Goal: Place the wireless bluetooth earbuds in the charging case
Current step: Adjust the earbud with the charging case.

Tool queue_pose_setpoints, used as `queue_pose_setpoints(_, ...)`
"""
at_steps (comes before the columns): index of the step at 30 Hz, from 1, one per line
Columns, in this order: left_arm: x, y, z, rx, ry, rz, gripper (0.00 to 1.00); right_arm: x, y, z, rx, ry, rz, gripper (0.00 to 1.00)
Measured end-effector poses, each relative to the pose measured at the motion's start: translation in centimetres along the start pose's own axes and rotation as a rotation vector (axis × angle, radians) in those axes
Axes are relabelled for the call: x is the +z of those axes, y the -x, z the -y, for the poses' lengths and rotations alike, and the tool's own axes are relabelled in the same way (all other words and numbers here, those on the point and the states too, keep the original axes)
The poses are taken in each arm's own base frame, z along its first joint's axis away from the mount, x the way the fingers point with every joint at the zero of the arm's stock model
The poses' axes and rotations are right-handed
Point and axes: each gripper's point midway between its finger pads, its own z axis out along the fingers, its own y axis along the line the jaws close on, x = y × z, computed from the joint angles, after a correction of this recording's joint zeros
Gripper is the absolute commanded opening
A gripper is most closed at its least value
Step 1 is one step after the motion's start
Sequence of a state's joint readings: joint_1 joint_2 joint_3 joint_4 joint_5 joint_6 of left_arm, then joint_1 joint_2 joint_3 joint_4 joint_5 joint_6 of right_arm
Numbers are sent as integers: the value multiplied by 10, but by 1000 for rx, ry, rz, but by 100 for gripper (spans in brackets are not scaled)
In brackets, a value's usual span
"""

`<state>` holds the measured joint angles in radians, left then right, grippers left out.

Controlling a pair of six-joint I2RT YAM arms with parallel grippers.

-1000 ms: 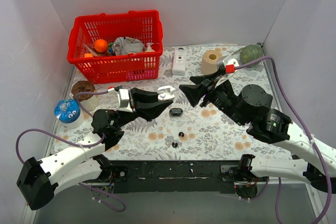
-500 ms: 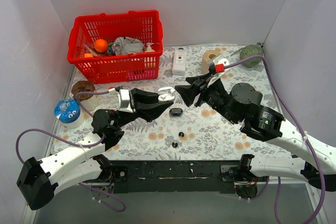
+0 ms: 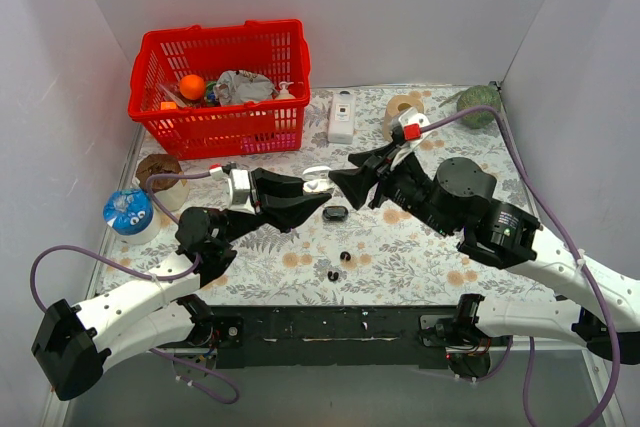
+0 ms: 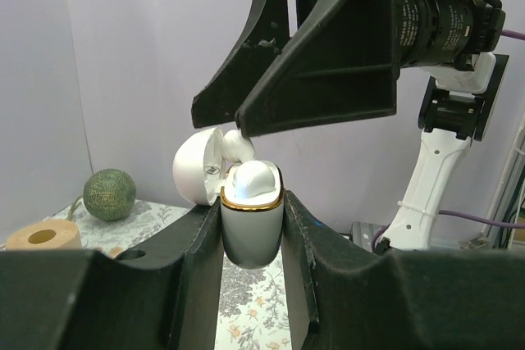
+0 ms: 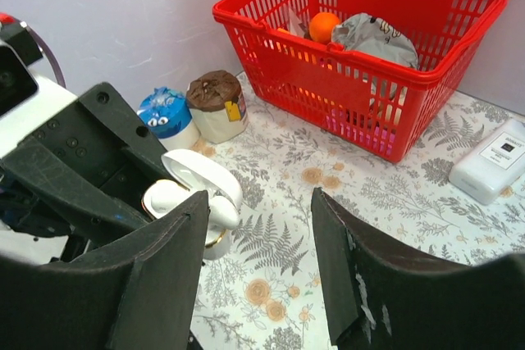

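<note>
Wireless bluetooth earbuds and case: status entry.

- Charging case (image 4: 251,239): white with a gold rim, held upright off the table (image 3: 420,247), lid (image 4: 195,171) hinged back.
- Left end effector (image 3: 312,199): fingers pressed against the two sides of the charging case, pinching it and presenting it to the other arm.
- White earbud (image 4: 253,179): sits in the mouth of the case, its dome standing above the rim.
- Second white piece (image 4: 238,143): just behind, by the lid. Whether it is a bud, or seated, cannot be told.
- Right end effector (image 5: 258,202): fingers spread, nothing seen between them, hanging just above and beside the open case.
- Black earbuds (image 3: 345,257) and (image 3: 332,274): two, loose on the table nearer the arm bases, well apart from the held case.
- Dark oval item (image 3: 335,213): on the table below the end effectors, possibly another case; too small to say.

Step in hand, as judged: seating buds in the white case, one arm holding and the other working.

Next move calls for: a light, centred press by one right fingertip on the proud bud, without knocking the lid. The left grip must stay firm, since the case is smooth and could twist. The black buds are tiny against the fingers and will need a fine, low pinch.
</note>
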<state>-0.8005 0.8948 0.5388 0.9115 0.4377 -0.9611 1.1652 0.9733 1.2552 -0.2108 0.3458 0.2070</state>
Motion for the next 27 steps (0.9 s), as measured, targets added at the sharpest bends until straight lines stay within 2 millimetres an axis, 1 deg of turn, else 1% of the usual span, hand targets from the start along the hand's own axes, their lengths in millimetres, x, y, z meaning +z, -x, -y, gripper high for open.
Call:
queue_pose_setpoints(4,0,-1,0,-1,2,-2,0,-1,-7,0,-3,5,-26,62)
queue_pose_setpoints(7,0,0,0,0,1,-1,0,-5,-5,2,2,-5,-18,63)
queue_pose_setpoints(13,-1,7,3,8,-7,17,0,-20,11,13,16,-45,38,63)
queue_pose_setpoints(16,-1,10,5,11,-16,28,0,-20,12,15,17,-59,41,63)
queue_pose_setpoints(27,-1,12,10,9,-38,31,0,-5,-12,11,12,-52,-40,63)
